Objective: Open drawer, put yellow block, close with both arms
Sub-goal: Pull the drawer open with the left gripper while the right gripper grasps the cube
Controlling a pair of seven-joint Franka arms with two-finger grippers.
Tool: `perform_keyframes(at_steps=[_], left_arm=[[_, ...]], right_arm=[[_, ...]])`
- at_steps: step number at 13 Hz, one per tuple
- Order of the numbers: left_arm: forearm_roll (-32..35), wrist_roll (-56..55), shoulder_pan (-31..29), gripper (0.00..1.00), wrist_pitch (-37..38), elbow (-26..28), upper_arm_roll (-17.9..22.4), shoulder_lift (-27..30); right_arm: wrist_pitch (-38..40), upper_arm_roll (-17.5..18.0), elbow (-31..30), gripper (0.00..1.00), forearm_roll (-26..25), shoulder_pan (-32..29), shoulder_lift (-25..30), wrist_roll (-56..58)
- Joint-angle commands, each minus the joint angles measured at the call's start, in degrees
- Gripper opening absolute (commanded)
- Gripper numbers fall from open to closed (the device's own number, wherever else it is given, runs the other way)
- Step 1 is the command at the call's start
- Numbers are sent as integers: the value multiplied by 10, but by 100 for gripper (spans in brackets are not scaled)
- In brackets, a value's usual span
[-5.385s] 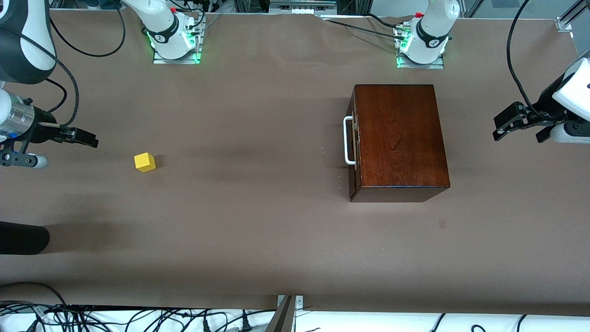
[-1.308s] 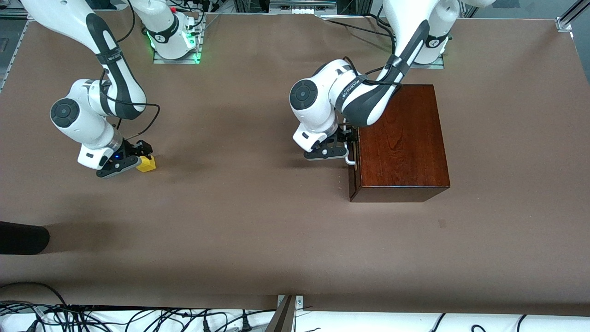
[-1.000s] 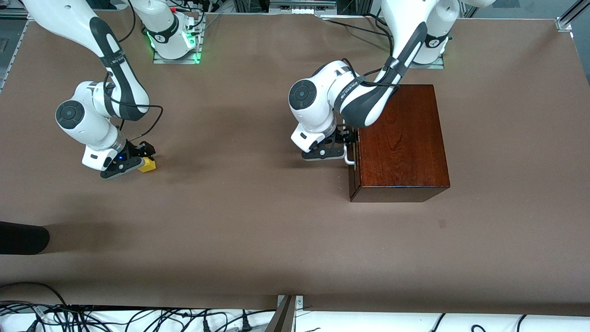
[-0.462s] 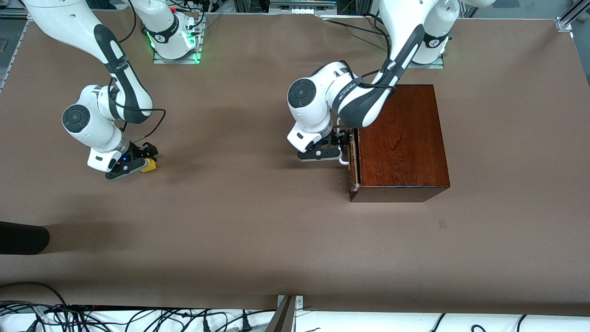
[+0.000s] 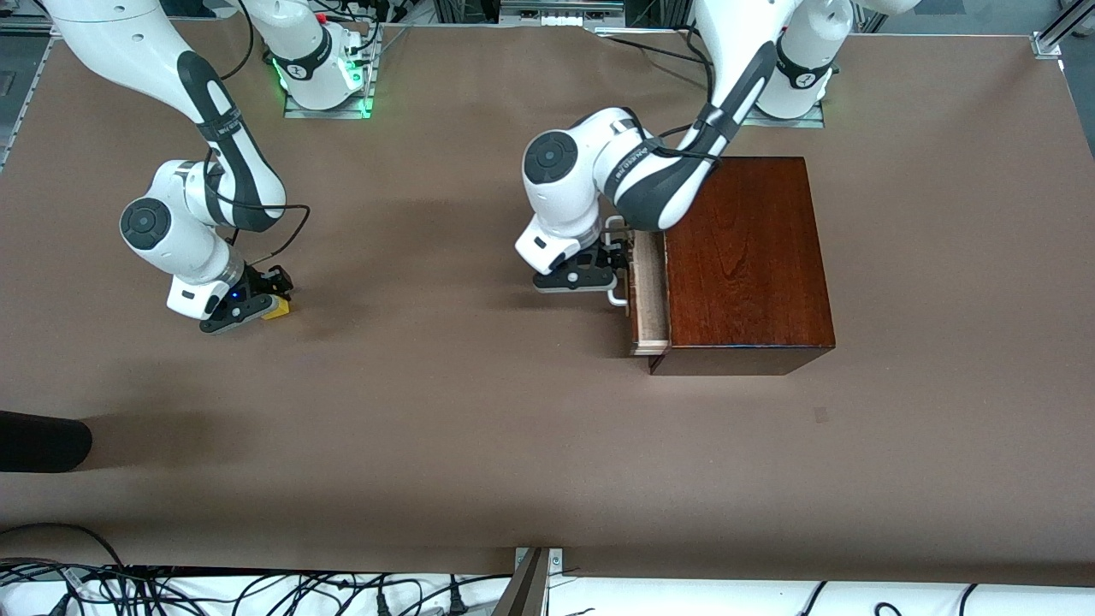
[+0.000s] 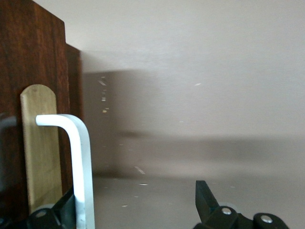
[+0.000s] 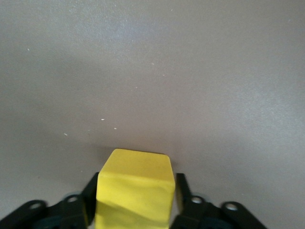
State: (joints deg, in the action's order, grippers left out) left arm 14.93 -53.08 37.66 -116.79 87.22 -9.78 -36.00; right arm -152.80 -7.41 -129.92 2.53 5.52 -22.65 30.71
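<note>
**A:** What is the right gripper [image 5: 257,301] doing?

**B:** It sits low at the right arm's end of the table, its two fingers [image 7: 183,193] pressed against opposite sides of the yellow block [image 7: 134,188]. In the front view only a corner of the yellow shows past the black jaws, down at the brown table [image 5: 479,428].

**A:** And the left gripper [image 5: 609,272]?

**B:** It is at the white handle [image 6: 76,157] of the drawer [image 5: 648,291]. The wrist view shows its fingers spread wide: one lies against the handle's bar, the other stands well apart from it. So it is hooked on, not clamped.

**A:** Where is the drawer?

**B:** Partly out of the dark wooden box [image 5: 744,257], a strip of its pale tray showing, toward the left arm's end of the table.
</note>
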Motion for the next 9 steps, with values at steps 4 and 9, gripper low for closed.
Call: perform_keyframes(at_steps=[4, 9], left_arm=[[-12, -20, 50, 100, -11, -83, 7, -51], [-30, -30, 57, 100, -11, -132, 24, -86]], right_arm=[[-6, 4, -7, 8, 15, -3, 16, 16], [77, 6, 35, 8, 15, -2, 57, 15]])
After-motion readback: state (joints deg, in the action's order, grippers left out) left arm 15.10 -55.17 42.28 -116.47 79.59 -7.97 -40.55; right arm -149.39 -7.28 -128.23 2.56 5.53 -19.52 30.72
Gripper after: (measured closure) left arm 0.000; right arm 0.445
